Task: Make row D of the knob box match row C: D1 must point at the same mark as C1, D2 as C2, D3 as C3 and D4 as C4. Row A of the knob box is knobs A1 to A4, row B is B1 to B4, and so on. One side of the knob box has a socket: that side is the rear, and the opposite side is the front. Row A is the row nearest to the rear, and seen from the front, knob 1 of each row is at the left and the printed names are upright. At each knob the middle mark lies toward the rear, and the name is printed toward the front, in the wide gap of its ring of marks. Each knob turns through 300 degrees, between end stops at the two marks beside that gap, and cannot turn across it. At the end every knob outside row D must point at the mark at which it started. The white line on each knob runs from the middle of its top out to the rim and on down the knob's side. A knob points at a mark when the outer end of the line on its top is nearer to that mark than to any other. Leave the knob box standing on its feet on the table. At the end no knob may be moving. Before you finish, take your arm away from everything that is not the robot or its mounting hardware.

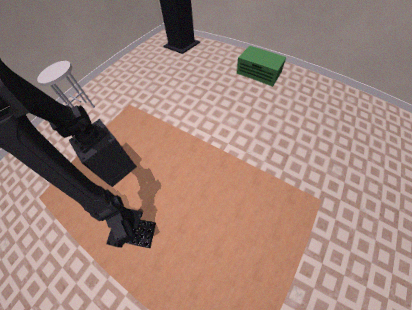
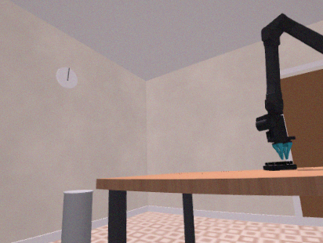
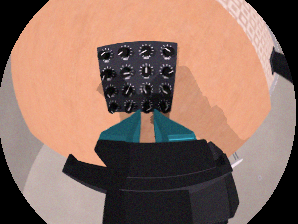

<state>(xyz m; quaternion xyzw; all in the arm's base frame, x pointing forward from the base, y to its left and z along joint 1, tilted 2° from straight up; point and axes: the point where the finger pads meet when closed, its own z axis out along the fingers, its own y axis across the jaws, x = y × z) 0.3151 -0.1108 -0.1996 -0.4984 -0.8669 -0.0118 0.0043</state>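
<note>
The black knob box (image 1: 142, 233) lies flat on the orange table near its front left edge. It also shows in the exterior view (image 2: 280, 166) and in the wrist view (image 3: 139, 78), where its grid of knobs with white lines is clear to see. My gripper (image 2: 283, 157) with teal fingers hangs a short way above the box, not touching it. In the wrist view the fingers stand a narrow gap apart over the middle of the nearest knob row, with nothing between them.
The arm's dark base block (image 1: 102, 155) stands on the table behind the box. On the floor are a white stool (image 1: 55, 72), a green crate (image 1: 261, 65), a black pillar (image 1: 179, 22) and a grey cylinder (image 2: 77, 215). The table edge is close to the box.
</note>
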